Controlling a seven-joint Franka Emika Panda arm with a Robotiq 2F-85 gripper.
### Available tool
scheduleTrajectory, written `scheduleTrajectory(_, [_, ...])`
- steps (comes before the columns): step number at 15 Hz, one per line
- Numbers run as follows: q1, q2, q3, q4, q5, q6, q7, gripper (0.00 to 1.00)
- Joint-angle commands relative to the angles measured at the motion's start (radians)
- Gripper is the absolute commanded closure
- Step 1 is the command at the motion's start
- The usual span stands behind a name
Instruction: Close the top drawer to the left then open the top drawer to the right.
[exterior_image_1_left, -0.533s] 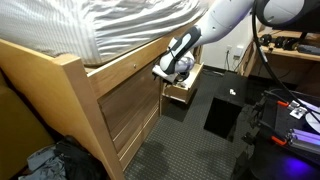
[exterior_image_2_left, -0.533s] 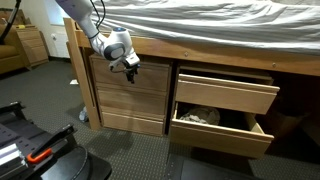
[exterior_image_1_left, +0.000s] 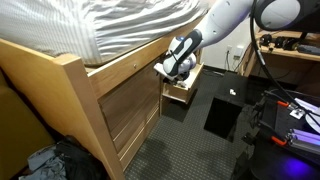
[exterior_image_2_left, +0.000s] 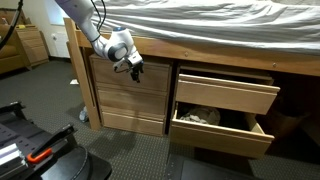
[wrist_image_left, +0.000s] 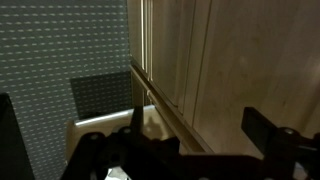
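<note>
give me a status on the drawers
Gripper open, empty, hanging at the narrow drawer stack. Top drawer to the right pulled out, not yet closed. Wide drawer below it also out.

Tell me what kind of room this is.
Probably a bedroom or dorm room: striped bedding on a wooden bed frame, pale-wood drawers built underneath, and clothes in an open one.

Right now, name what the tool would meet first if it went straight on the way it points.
Probably the pale-wood front of the closed top drawer; the open tool sits just before it, gap hard to judge.
</note>
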Motion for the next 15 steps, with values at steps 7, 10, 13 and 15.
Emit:
scheduleTrajectory(7, [-0.118, 0.094, -0.080, 0.133, -0.071, 0.054, 0.259, 0.00])
scheduleTrajectory(10, [-0.110, 0.083, -0.104, 0.119, -0.156, 0.028, 0.177, 0.00])
scheduleTrajectory(13, [-0.177, 0.027, -0.096, 0.105, -0.276, -0.013, 0.051, 0.00])
scheduleTrajectory(15, [-0.229, -0.010, -0.083, 0.109, -0.337, -0.047, -0.058, 0.00])
